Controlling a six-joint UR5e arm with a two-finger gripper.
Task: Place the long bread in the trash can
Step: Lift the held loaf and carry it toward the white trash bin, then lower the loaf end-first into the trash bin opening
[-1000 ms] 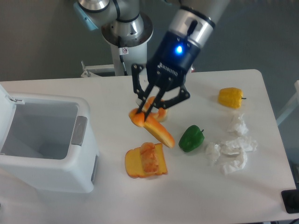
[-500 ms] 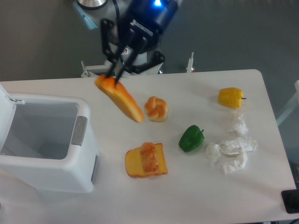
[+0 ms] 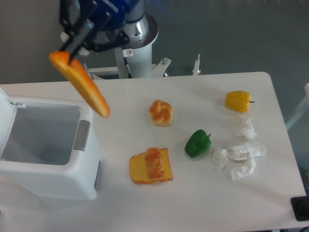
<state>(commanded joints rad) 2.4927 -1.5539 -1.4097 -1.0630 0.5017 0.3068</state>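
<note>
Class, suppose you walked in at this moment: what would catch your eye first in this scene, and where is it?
First, the long bread, glossy orange, hanging tilted in the air from the gripper at upper left, just by the right rim of the trash can. That big white bin fills the lower left, lid open, grey inside showing. Then the green pepper on the table, right of centre.

On the white table [image 3: 203,193] there's a little knotted bun [image 3: 161,112] near the middle; a toast slice [image 3: 150,166] with some topping sits in front of it; a green pepper [image 3: 197,143] lies right of that; a yellow pepper [image 3: 238,101] sits further back; crumpled white tissues [image 3: 239,153] lie beside the green one.
</note>
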